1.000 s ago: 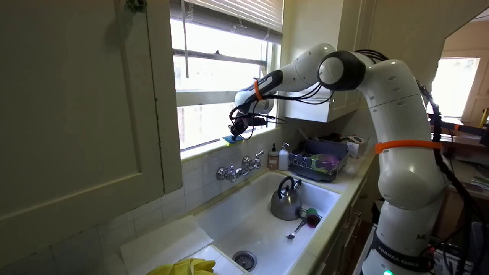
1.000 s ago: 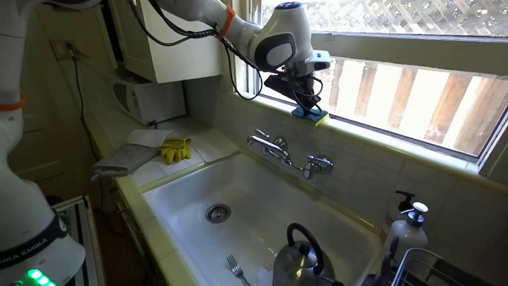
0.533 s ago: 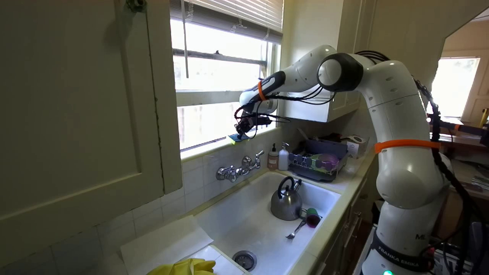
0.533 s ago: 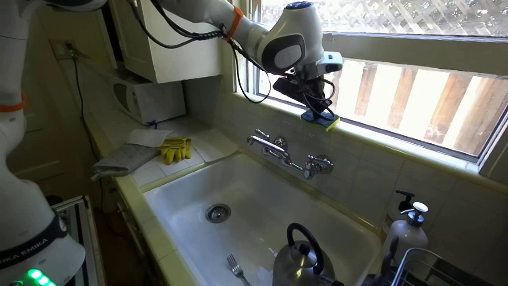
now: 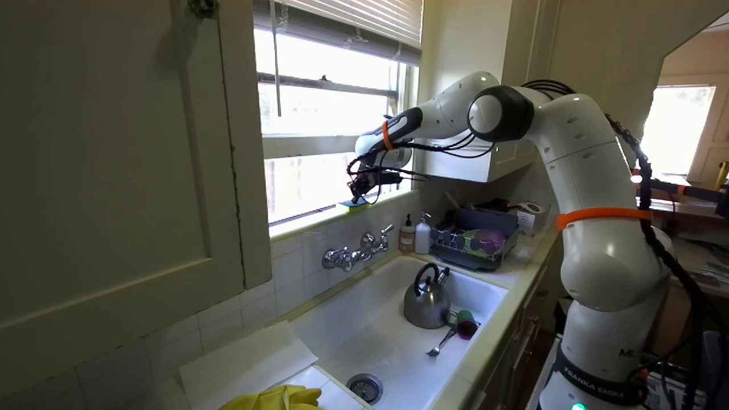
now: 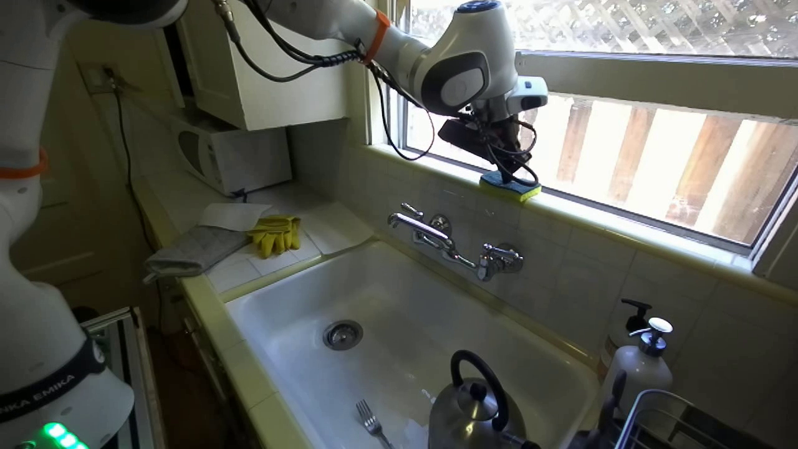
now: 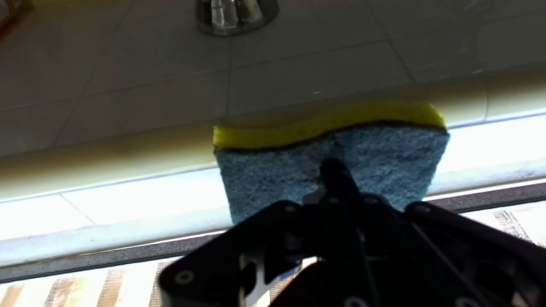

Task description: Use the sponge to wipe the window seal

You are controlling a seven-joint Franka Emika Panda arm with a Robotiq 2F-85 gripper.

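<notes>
The sponge, blue on top and yellow below, lies on the window seal [image 5: 302,224], the narrow white ledge under the window, and overlaps its rounded front edge. The sponge [image 5: 357,208] shows in both exterior views [image 6: 522,192] and in the wrist view [image 7: 264,175]. My gripper [image 6: 507,178] points down at the middle of the sponge. In the wrist view its dark fingertips [image 7: 334,166] are together on the blue side, where a crease shows, so it looks shut on the sponge. The far part of the sponge is hidden behind the fingers. The window seal [image 6: 629,226] runs on to both sides.
The faucet [image 6: 458,246] juts from the wall below the ledge. The sink [image 6: 280,324] holds a kettle [image 5: 427,304] and a fork [image 6: 372,424]. Soap bottles [image 5: 422,236] and a dish rack [image 5: 472,245] stand beside it. A cabinet door [image 5: 131,171] is near the window's side.
The gripper and sponge have shifted a short way along the ledge, rightward in the second exterior view. The sponge, tilted half a second ago, now lies flatter.
</notes>
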